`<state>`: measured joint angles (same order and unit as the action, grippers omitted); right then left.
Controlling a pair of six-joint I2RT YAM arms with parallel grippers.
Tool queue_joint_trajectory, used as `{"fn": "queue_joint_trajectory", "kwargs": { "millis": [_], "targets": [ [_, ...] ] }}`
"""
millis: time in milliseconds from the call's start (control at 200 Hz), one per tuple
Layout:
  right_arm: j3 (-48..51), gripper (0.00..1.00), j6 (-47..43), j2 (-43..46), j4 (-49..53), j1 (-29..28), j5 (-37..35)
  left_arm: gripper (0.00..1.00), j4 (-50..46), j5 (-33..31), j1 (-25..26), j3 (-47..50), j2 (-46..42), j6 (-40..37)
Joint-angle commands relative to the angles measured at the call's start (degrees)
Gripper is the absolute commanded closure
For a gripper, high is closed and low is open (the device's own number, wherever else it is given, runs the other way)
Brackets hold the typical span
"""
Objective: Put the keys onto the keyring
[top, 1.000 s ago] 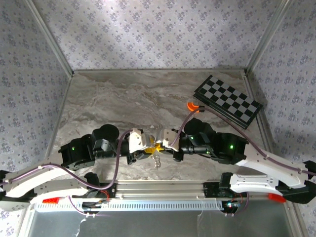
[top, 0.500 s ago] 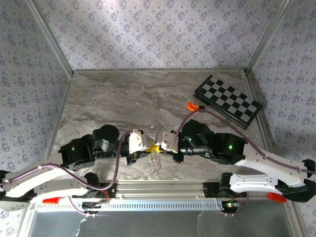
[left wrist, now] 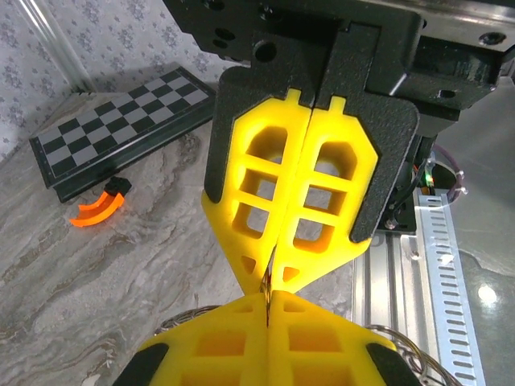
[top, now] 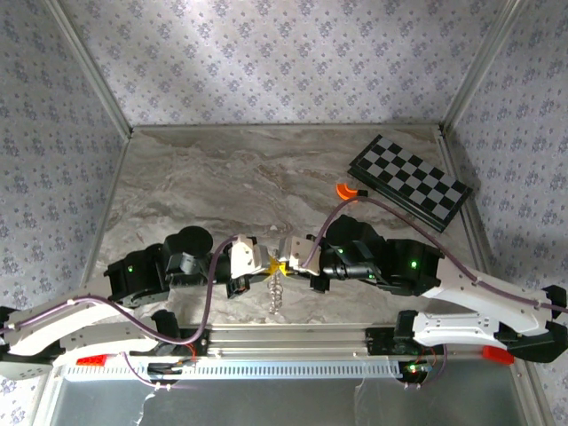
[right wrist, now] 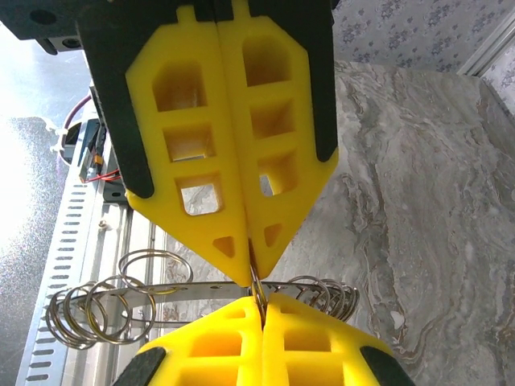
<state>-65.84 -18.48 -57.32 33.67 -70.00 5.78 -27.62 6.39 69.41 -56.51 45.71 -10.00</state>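
- The left gripper (left wrist: 268, 299) and right gripper (right wrist: 261, 301) are clenched tip to tip, both grasping the keyring (top: 277, 291) by its wire.
- The keyring is seen near the middle of the table's (top: 222, 177) front edge.

Floral-patterned walls (top: 284, 53) on three sides; grey marbled tabletop (top: 222, 177); metal corner posts (top: 89, 67); soft even light.

Keyring (right wrist: 201, 288): silvery metal, thin wire loops bunched at both ends of flat strip. Thin edge pinched between closed tips of left tool (left wrist: 268, 305) and right tool (right wrist: 261, 310), tips meeting nose to nose. From above, rest shows as small silvery cluster just below tips, toward near edge of bench (top: 222, 177), centre.
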Motion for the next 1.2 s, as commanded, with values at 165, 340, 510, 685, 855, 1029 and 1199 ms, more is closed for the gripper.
{"fn": "queue_joint_trajectory", "kwargs": {
  "millis": [165, 340, 510, 685, 855, 1029, 1199],
  "targets": [
    [0.19, 1.0, 1.79, 2.0, -2.27, 0.1, 2.56, 1.0, 9.59, 0.82, 0.89, 3.17, -1.56, 0.79],
    [1.1, 0.93, 3.88, 2.64, -4.03, 0.99, 4.14, 1.0, 14.6, 0.72, 1.01, 6.34, -4.24, 1.36],
    [2.2, 0.91, 5.62, 3.0, -5.68, 2.57, 6.48, 1.0, 18.52, 1.31, 1.03, 8.74, -7.76, 2.16],
    [3.47, 0.89, 6.94, 3.49, -7.14, 3.94, 8.27, 1.0, 21.49, 1.46, 1.06, 11.09, -10.61, 2.96],
    [4.24, 0.8, 7.73, 4.04, -8.63, 4.59, 9.37, 1.0, 22.76, 2.0, 1.0, 11.94, -11.44, 3.25],
    [5.63, 0.75, 9.08, 4.68, -10.82, 5.3, 11.25, 1.0, 24.31, 2.38, 1.02, 12.95, -11.83, 3.5],
    [6.21, 0.74, 10.13, 4.96, -12.0, 6.51, 12.82, 1.0, 25.71, 2.75, 1.01, 13.69, -12.22, 3.67]
  ]
}}
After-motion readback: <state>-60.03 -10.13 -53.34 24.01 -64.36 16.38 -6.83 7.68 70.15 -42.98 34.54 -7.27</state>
